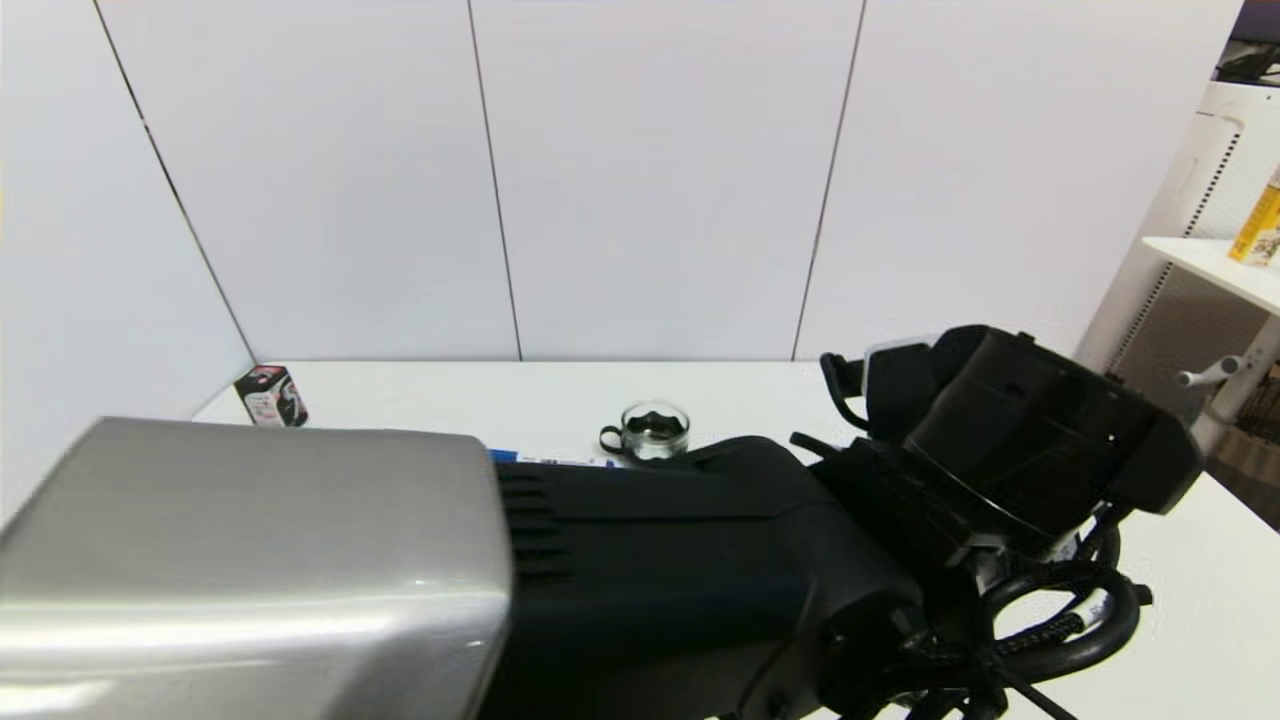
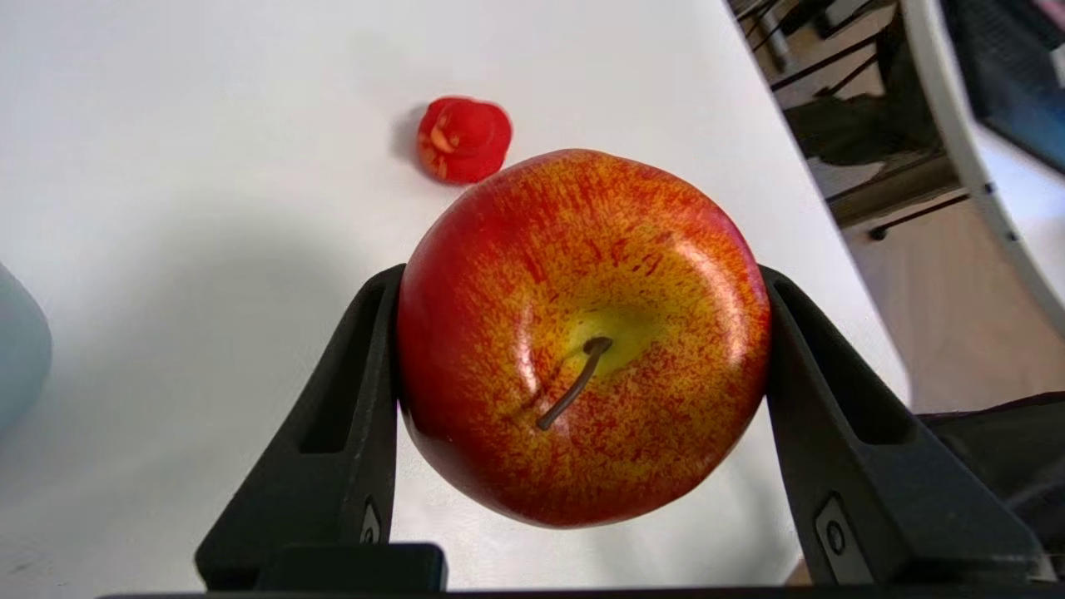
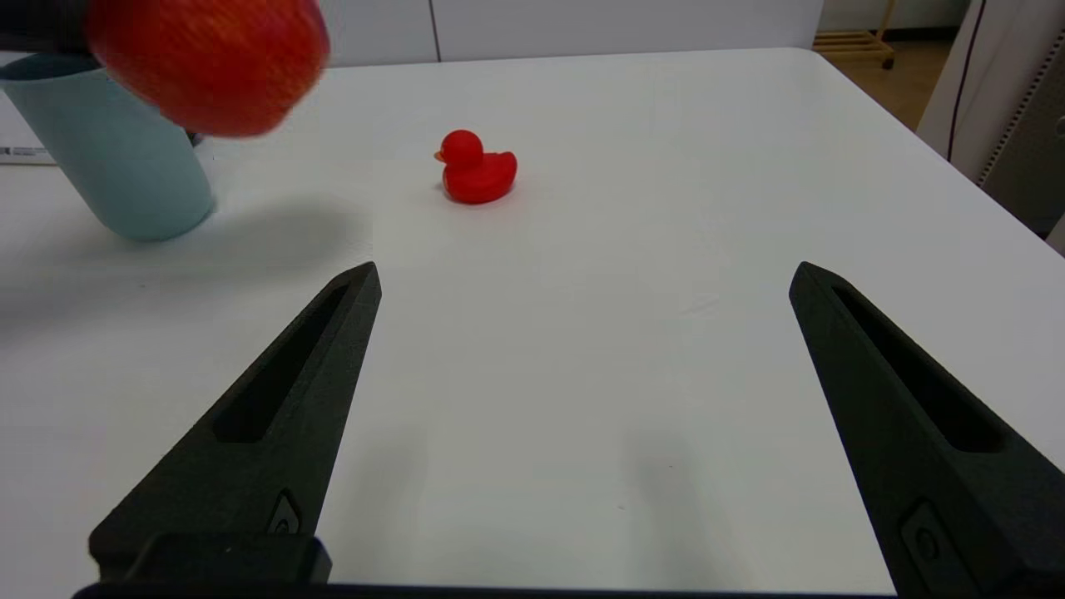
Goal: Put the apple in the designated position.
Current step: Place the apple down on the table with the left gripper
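Filling the near part of the head view, the robot's left arm (image 1: 620,570) reaches across from a silver housing, blocking most of the white table (image 1: 450,395). Its left gripper (image 2: 580,333) is clenched on the apple (image 2: 582,337): both black fingers (image 2: 345,416) press against the fruit's sides, stem up toward the wrist camera. From the right wrist view the apple (image 3: 208,62) hangs in the air above the tabletop, with a soft shadow under it, just beside and above the blue-grey cup (image 3: 116,158) that stands on the left. A small red toy duck (image 3: 474,170) sits on the table to the right of the cup, apart from the apple. Low over bare table nearer the robot, the right gripper (image 3: 582,279) has its fingers spread wide and holds nothing. Far back on the table stand a glass mug (image 1: 652,432) and, at the far left corner, a small printed box (image 1: 270,396).
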Action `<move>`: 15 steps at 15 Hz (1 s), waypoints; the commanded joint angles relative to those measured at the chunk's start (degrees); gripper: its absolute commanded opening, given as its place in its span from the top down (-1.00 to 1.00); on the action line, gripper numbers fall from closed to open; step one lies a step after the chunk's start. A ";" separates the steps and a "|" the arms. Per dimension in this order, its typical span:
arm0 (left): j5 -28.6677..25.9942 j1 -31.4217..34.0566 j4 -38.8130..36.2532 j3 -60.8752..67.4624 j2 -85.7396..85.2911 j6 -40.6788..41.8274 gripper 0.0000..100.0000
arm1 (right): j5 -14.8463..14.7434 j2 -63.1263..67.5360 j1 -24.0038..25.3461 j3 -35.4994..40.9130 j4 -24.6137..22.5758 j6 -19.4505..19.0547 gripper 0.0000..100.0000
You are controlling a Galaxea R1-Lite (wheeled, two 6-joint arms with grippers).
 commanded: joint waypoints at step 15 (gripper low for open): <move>16.69 2.50 12.04 -9.40 12.32 4.84 1.00 | -0.03 0.09 0.01 0.00 -0.01 0.02 -1.00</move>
